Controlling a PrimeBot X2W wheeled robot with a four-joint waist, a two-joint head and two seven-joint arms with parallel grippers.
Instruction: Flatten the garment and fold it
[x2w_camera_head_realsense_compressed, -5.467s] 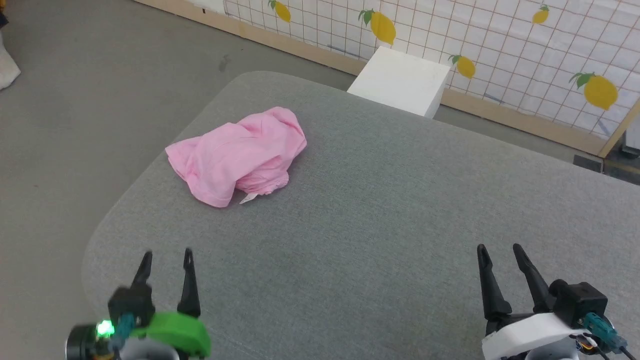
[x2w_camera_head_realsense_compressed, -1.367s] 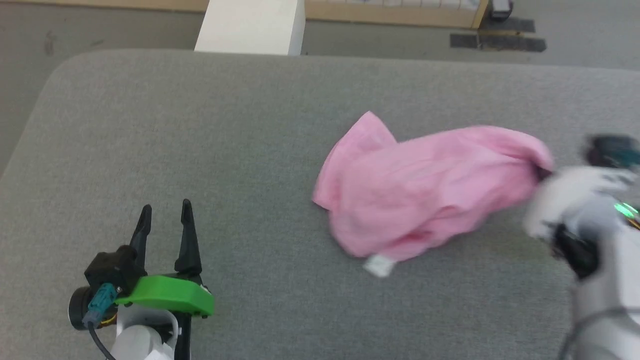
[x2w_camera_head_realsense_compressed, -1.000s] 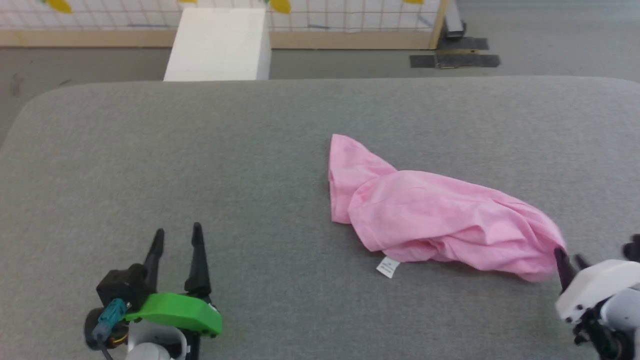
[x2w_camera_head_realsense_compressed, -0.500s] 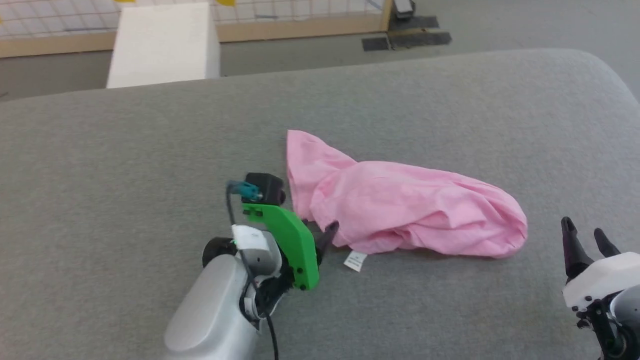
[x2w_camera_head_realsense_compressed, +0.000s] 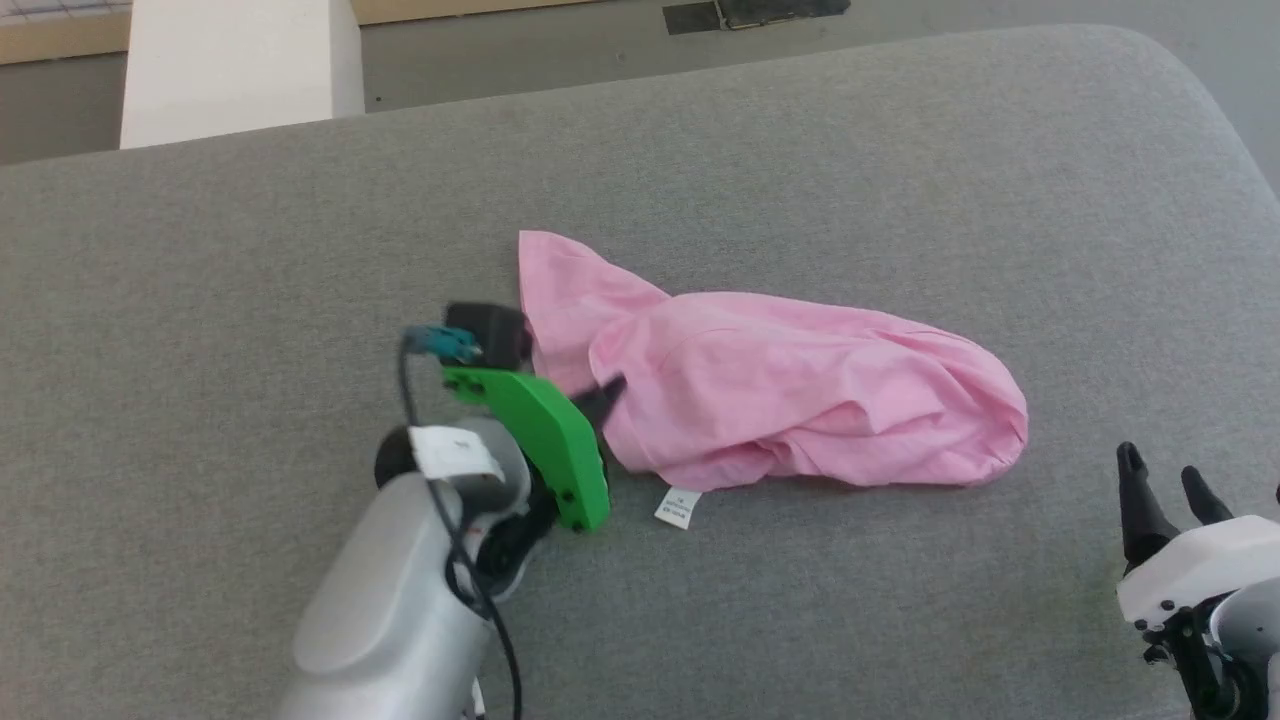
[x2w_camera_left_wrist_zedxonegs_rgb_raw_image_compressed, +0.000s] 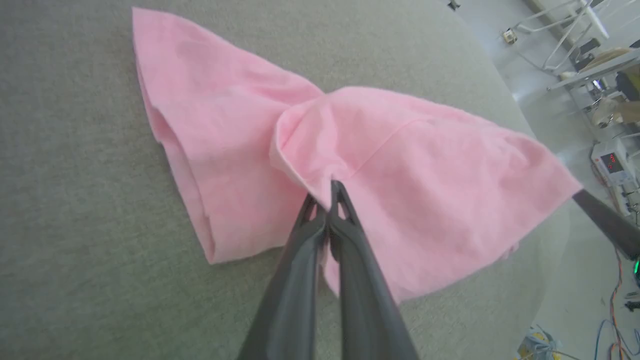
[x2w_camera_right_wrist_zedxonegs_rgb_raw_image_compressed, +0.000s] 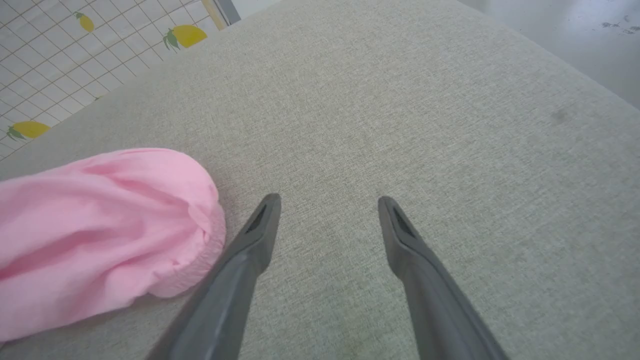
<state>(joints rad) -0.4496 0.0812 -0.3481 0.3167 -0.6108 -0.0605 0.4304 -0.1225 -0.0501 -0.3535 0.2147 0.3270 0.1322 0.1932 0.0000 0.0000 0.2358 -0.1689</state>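
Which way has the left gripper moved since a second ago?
Yes. The left gripper moved slightly toward the back of the table, now pinching the garment's left end.

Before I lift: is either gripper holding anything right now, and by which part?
The left gripper is shut on the garment, pinching a fold near its left end. The right gripper is open, holding nothing.
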